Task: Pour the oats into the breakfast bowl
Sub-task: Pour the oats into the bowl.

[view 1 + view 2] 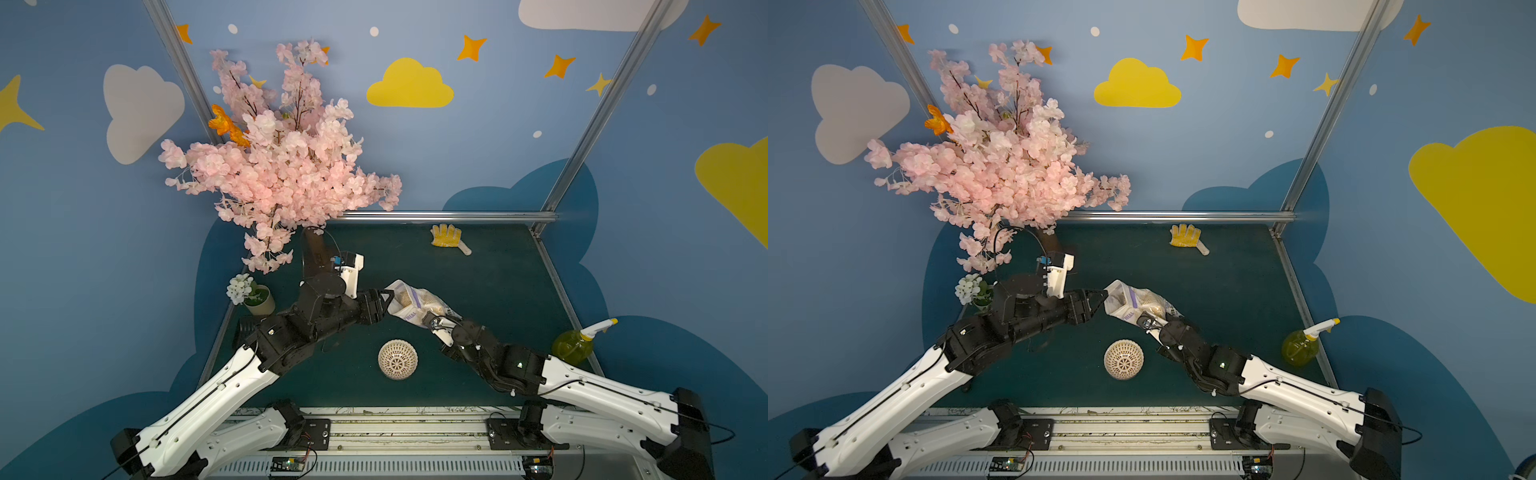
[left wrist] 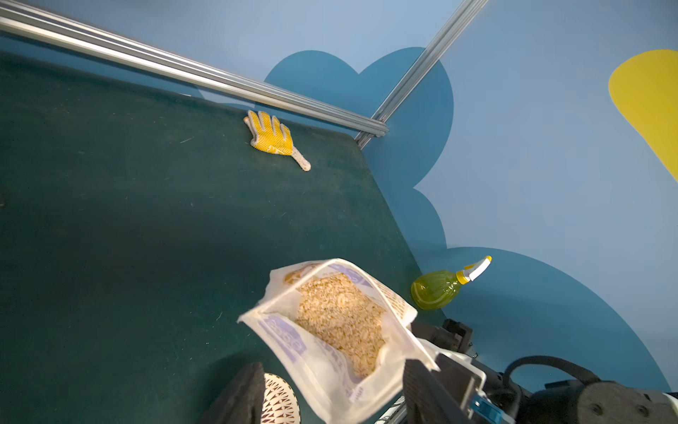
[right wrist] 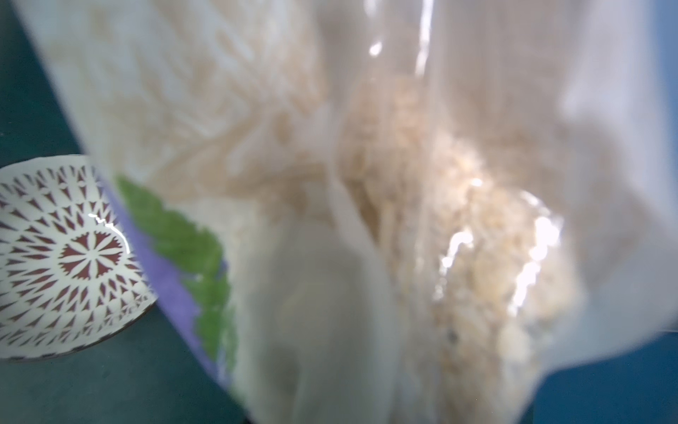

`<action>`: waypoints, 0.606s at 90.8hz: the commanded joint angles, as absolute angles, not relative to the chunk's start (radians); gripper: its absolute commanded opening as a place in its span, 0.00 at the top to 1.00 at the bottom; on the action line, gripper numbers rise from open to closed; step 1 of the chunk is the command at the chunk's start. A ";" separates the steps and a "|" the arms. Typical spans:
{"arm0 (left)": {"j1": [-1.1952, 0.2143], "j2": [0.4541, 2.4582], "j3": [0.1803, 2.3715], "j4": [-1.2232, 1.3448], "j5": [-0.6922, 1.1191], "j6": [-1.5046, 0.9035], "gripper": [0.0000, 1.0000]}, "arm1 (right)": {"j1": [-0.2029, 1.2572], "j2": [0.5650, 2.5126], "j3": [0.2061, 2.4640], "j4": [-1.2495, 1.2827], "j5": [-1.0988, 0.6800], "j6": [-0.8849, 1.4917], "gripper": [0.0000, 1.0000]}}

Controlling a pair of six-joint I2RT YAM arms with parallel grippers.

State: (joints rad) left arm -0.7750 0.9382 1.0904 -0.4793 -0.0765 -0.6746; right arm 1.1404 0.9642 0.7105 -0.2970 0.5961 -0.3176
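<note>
Looking at the bag (image 1: pixel 415 303) held up off the table (image 1: pixel 498 291), sitting at roughly 1 o'clock from the breakfast bowl (image 1: pixel 397 359) and not over it yet. Can see the oats (image 2: pixel 337 323) through the gaping mouth in the left wrist view, all inside the bag, none visibly poured.

Seeing the right gripper (image 1: pixel 432 322) pinched onto the bag's lower end, at about 5 o'clock of it. Got the left gripper (image 1: pixel 387 305) at the bag's 9 o'clock with jaws spread wide, fingers (image 2: pixel 244 389) either side of the open mouth and not clamping anything.

For the pour itself: keep that right-hand pinch firm, bring the mouth toward 6 o'clock until directly above the bowl, then raise the pinched end slowly so the flakes slide rather than dump. Probably floppy film, so watch for the lip folding shut. Maybe use the left to steady the rim, otherwise pull it clear of the stream.

Can't tell from up top whether the bowl is mouth-up, as it looks kinda domed. Worth checking before tipping.
</note>
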 commanded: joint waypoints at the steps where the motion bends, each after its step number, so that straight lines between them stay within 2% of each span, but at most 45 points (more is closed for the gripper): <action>1: -0.774 0.889 1.073 -0.488 -0.117 -0.656 0.33 | 1.166 0.902 0.804 -0.273 0.679 -0.344 1.00; 55: -0.775 0.839 0.912 -0.452 -0.049 -0.757 0.28 | 1.203 0.849 0.864 -0.597 0.787 -0.520 1.00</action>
